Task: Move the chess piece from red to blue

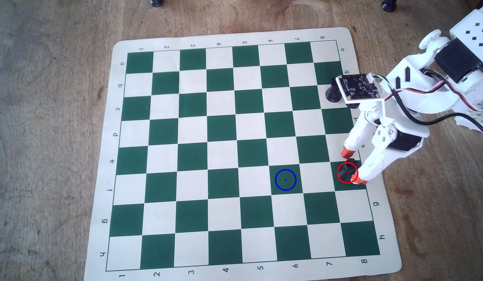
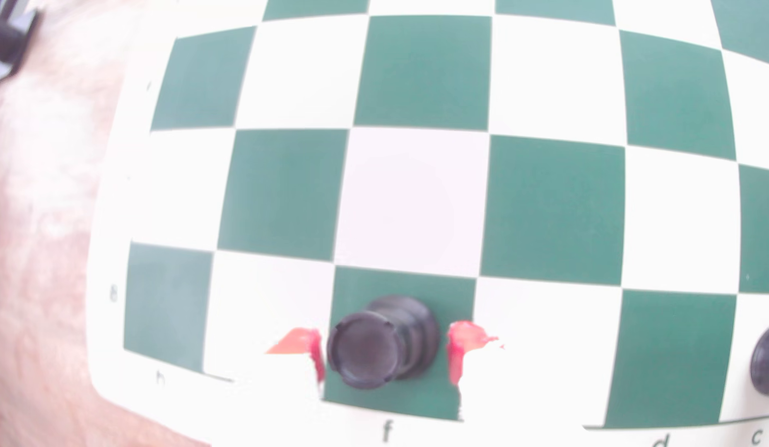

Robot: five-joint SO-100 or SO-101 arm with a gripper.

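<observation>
Black and upright, the chess piece (image 1: pixel 345 173) stands inside the red ring (image 1: pixel 338 177) on a green square at the chessboard's (image 1: pixel 105 216) right edge in the overhead view, between the open pincer's (image 1: pixel 355 167) orange fingertips (image 2: pixel 458 344), with the blue ring (image 1: pixel 276 183) two squares leftward.

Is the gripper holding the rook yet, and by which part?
Nothing is held yet. The gripper is open, jaws either side of the chess piece with gaps showing, level with its upper body.
</observation>
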